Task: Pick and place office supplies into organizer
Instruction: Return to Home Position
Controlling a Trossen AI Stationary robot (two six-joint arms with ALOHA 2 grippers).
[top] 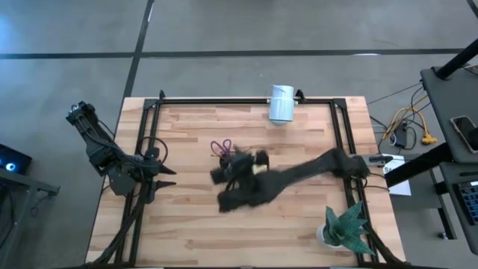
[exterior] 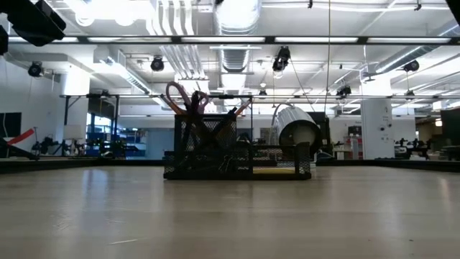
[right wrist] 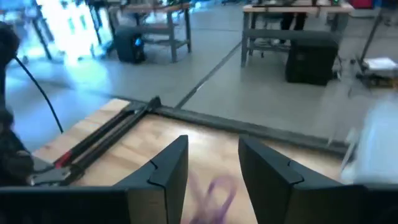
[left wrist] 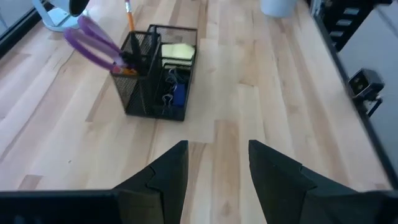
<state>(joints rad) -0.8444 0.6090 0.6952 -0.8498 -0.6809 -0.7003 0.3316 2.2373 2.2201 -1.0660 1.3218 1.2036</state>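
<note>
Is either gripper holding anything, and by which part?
Nothing held: left gripper, waiting at left, and right gripper, near the organizer, have open, empty jaws.

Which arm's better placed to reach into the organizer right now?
Right. The right gripper hangs open just by the organizer. The left gripper sits well off to the side, farther from it.

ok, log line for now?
left end effector open, left edge | right end effector open, over table centre | organizer holds purple-handled scissors, orange pencil, yellow sticky-note pad
</note>
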